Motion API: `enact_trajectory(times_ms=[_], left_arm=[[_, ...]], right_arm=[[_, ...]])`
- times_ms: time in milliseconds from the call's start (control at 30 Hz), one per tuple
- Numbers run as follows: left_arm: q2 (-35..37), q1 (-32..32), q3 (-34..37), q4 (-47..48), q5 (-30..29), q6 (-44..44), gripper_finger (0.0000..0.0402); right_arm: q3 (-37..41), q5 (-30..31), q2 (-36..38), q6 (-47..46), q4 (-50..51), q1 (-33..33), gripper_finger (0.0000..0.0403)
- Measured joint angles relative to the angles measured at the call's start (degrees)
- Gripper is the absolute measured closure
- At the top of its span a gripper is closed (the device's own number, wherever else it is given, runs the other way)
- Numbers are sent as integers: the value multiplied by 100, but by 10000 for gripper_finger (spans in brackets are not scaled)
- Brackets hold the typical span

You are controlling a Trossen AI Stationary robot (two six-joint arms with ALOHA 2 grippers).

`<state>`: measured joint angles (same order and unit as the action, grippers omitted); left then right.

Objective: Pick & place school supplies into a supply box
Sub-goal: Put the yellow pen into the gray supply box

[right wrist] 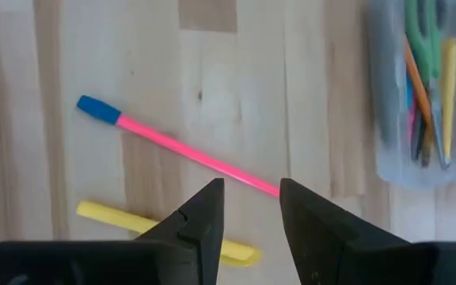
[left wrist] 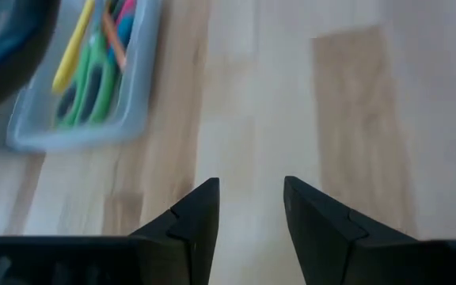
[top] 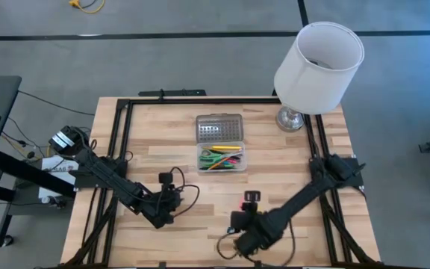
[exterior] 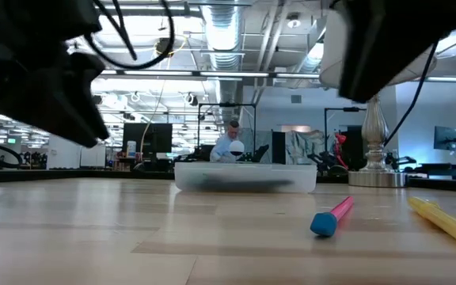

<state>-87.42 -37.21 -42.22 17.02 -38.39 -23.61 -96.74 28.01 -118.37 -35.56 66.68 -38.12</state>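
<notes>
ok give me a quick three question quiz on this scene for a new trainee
1. True or false: the supply box already holds green-handled scissors.
2. Which pen lies between the right gripper fingers' line of sight: A) pink pen with blue cap B) a black marker C) a red crayon?
3. Fill in: the left gripper has open jaws over bare ____, holding nothing.

Key: 1 true. 2 A; a yellow marker lies beside it. 3 table.
</notes>
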Motion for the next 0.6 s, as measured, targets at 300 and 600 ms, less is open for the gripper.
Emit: enact_trajectory(times_ms=[300,600], left_arm=[[-488,171,-2,-2312,21,1834,264],[-1307,736,-2,-4688,790,2736,264]], right_arm=[[349,969,-2,-1915,323,-961,285],[616,1107,-2,-3561,747,-1489,285]])
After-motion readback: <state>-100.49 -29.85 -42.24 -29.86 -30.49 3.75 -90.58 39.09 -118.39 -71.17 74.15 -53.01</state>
